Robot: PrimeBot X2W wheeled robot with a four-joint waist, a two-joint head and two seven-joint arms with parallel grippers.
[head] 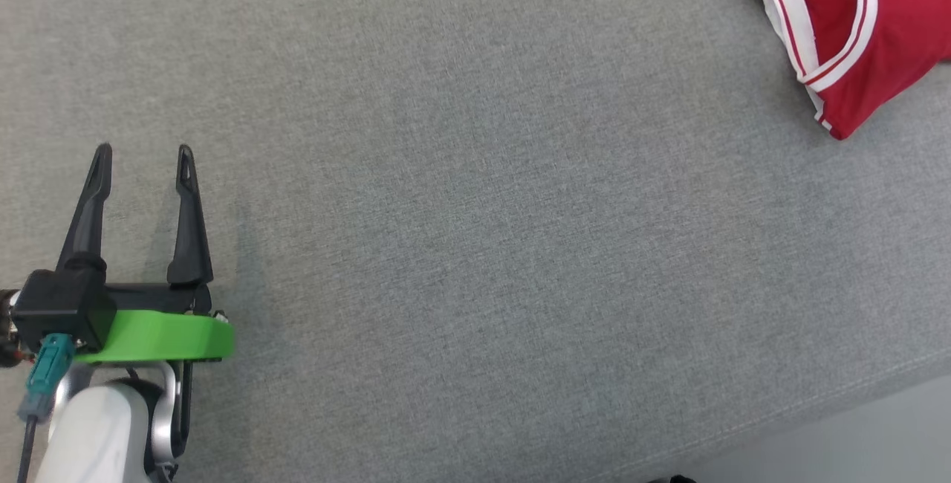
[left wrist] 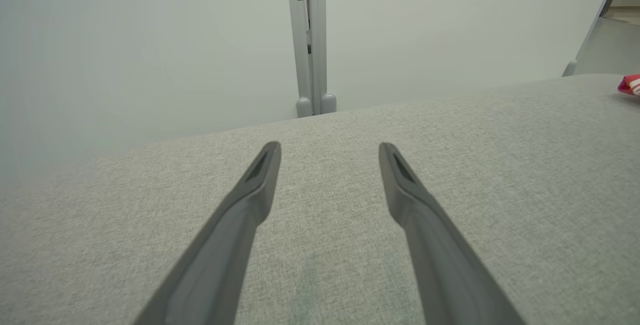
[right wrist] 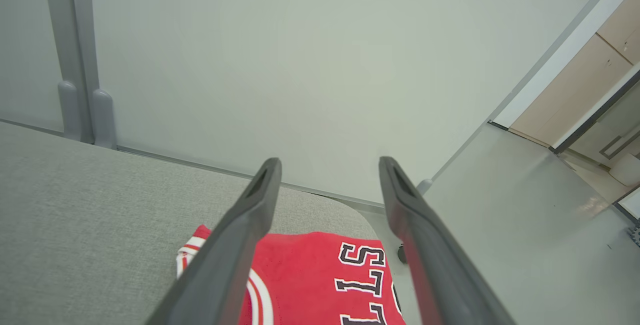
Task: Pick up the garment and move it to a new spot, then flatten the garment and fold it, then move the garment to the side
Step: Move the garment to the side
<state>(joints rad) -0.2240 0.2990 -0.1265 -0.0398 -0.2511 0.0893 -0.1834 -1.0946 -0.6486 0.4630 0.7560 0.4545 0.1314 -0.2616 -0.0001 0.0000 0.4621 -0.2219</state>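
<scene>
While well apart from left claw [head: 143,150], red garment [head: 891,30] on cushion [head: 483,245].

Red garment [head: 884,30] with white trim, folded, lying at cushion's far-right corner

Grey surface [head: 475,245] was woven cloth, matt and coarse-grained. Red garment [right wrist: 310,275] looked a fine knit, faintly sheeny. On my left gripper [head: 144,150], fingers were matt dark plastic; green collar [head: 163,338] smooth plastic.
</scene>
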